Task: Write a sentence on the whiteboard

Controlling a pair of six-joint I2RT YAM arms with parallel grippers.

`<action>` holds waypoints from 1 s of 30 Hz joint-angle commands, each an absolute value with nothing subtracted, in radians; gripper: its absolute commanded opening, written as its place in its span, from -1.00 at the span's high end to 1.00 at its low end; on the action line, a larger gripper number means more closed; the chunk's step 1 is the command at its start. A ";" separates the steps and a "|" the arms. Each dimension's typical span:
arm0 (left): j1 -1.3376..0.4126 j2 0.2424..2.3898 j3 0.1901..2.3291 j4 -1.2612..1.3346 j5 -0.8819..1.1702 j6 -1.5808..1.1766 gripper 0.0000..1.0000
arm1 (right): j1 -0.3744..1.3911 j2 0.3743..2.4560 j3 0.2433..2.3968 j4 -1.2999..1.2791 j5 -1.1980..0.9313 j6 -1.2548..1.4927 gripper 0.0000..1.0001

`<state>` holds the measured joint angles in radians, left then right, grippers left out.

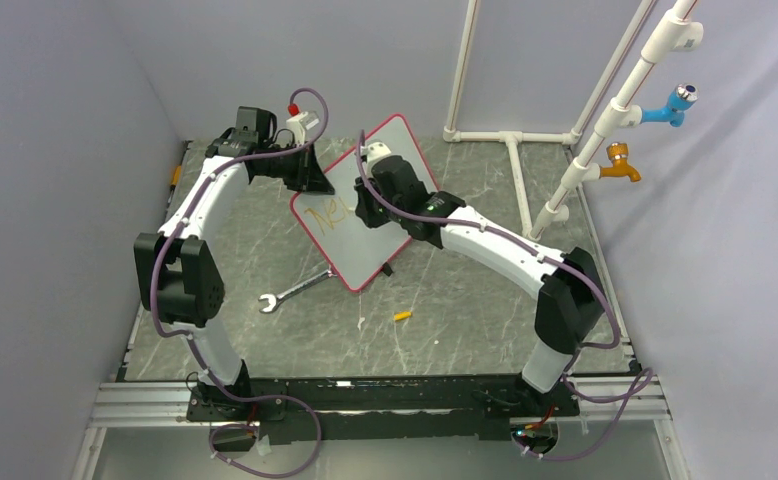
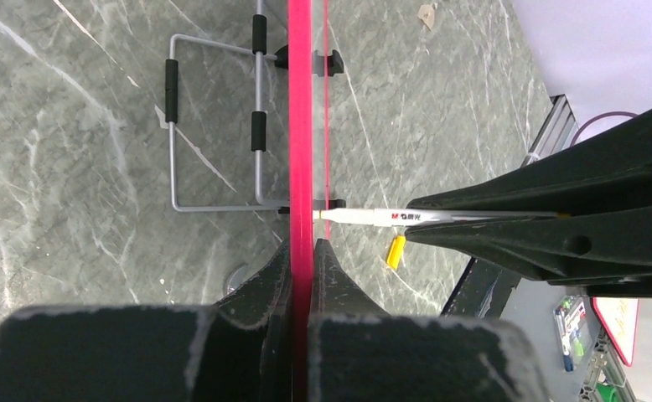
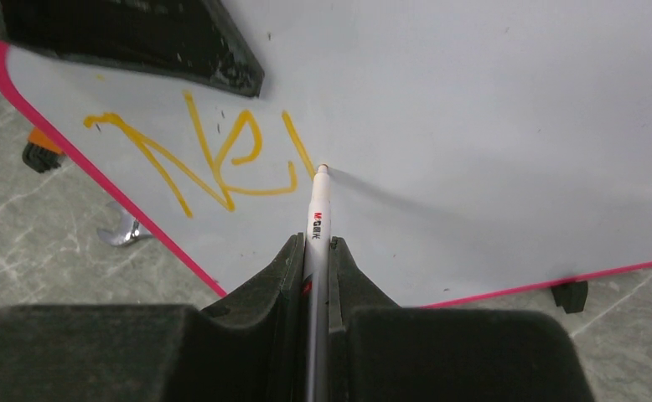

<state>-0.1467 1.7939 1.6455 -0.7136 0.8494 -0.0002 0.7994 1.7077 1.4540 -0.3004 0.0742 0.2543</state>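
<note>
Two grippers are both clamped shut: our right gripper (image 3: pixel 316 243) pinches a white marker (image 3: pixel 318 209), its tip touching the whiteboard (image 3: pixel 473 126) at one end of a lone stroke just beside the orange writing (image 3: pixel 214 163), which reads "Ne". Our left gripper (image 2: pixel 300 251) bites the board's red edge. We see the board propped at a slant on the grey table (image 1: pixel 485 310), a wrench (image 1: pixel 290 293) and an orange cap (image 1: pixel 402 316) lying near it
</note>
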 commanded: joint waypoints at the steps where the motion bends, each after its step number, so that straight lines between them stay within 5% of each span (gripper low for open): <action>1: -0.178 1.746 1.640 -0.692 0.873 0.069 1.00 | 0.783 1.723 1.547 -0.268 0.093 0.240 1.00; 30: -0.187 1.749 1.649 -0.695 0.869 0.070 1.00 | 0.763 1.676 1.420 -0.248 0.097 0.256 1.00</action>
<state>-0.1543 1.7882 1.6455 -0.7147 0.8398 0.0040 0.7689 1.7012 1.4425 -0.2852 0.0776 0.2531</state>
